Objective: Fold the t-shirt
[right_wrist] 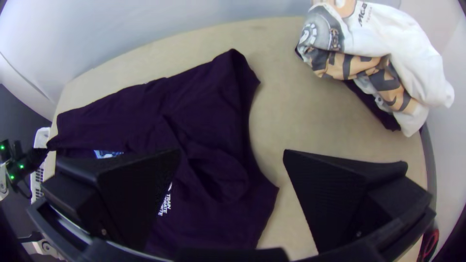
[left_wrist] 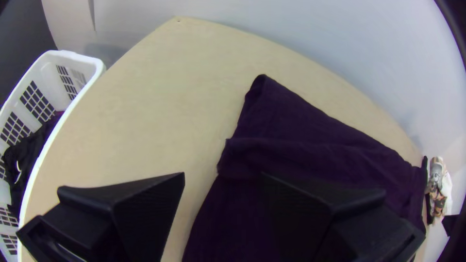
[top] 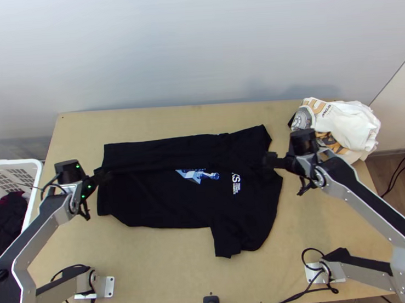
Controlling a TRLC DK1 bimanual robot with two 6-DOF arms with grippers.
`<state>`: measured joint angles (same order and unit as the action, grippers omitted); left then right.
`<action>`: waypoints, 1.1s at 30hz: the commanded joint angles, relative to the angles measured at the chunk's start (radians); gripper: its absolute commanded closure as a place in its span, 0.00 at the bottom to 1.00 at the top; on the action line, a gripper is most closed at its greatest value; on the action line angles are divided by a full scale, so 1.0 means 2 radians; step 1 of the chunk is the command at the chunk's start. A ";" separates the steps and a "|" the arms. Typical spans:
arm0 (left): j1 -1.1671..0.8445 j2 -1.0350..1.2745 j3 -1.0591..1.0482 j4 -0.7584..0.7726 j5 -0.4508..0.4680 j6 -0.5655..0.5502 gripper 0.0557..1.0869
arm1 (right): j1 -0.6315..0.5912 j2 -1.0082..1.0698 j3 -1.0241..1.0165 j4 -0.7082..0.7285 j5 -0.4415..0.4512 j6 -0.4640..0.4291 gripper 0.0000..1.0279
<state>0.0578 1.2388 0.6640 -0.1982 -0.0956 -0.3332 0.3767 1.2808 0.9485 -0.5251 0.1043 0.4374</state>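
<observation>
At the left, one white basket [top: 38, 170] with dark cloth [top: 6, 218] inside. Next, the first of two arms, the left [top: 39, 227], with its end effector [top: 101, 174] wide at the shirt's left end: one finger over cloth, the other over bare wood. Across the middle, one black T-shirt [top: 162, 203], lying flat with its far long side folded inward over part of one blue print [top: 198, 175], sleeve end to the right, one sleeve [top: 228, 240] out toward the near edge. At that right end, the other end effector [top: 270, 159], on the right arm [top: 370, 201], also wide: one finger over cloth, the other over wood. At the far right corner, one bunched white printed garment [top: 349, 123] on dark fabric [right_wrist: 371, 103]. Beneath all this but the basket, one light wooden table [top: 154, 264], with two white mounting plates [top: 109, 287] near its front. Behind, a smooth pale wall [top: 196, 42]; at the right, wood-look floor [top: 376, 168] and black cables [top: 392, 181].
</observation>
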 commanded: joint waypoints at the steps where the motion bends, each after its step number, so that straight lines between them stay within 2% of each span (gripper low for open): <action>1: 0.033 -0.032 0.040 -0.158 0.025 0.031 0.25 | -0.004 -0.043 0.030 -0.050 -0.009 -0.002 0.04; 5: 0.045 -0.033 0.052 -0.235 0.032 0.048 0.25 | 0.010 -0.059 0.043 -0.099 -0.016 0.005 0.04; 9: 0.044 -0.038 0.035 -0.265 0.032 0.076 0.25 | 0.018 -0.072 0.048 -0.115 -0.021 -0.014 0.05; 16: 0.032 -0.042 0.003 -0.265 0.032 0.083 0.25 | 0.037 -0.104 0.042 -0.166 -0.051 -0.012 0.05; 19: 0.023 -0.039 -0.008 -0.261 0.032 0.085 0.31 | 0.045 -0.119 0.033 -0.185 -0.053 -0.009 0.05; 24: 0.013 -0.037 -0.018 -0.248 0.032 0.082 0.31 | 0.046 -0.136 0.020 -0.190 -0.053 -0.005 0.05; 27: 0.006 -0.030 -0.021 -0.235 0.032 0.082 0.40 | 0.045 -0.137 0.014 -0.192 -0.053 -0.005 0.05; 32: -0.001 -0.014 -0.027 -0.210 0.032 0.080 0.42 | 0.046 -0.139 0.007 -0.193 -0.057 -0.005 0.05; 33: -0.001 -0.012 -0.029 -0.205 0.032 0.080 0.45 | 0.046 -0.139 0.007 -0.194 -0.058 -0.005 0.05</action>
<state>0.0734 1.1854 0.6273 -0.6598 -0.0296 -0.1707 0.4637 1.0164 0.9802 -0.9005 -0.0017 0.4263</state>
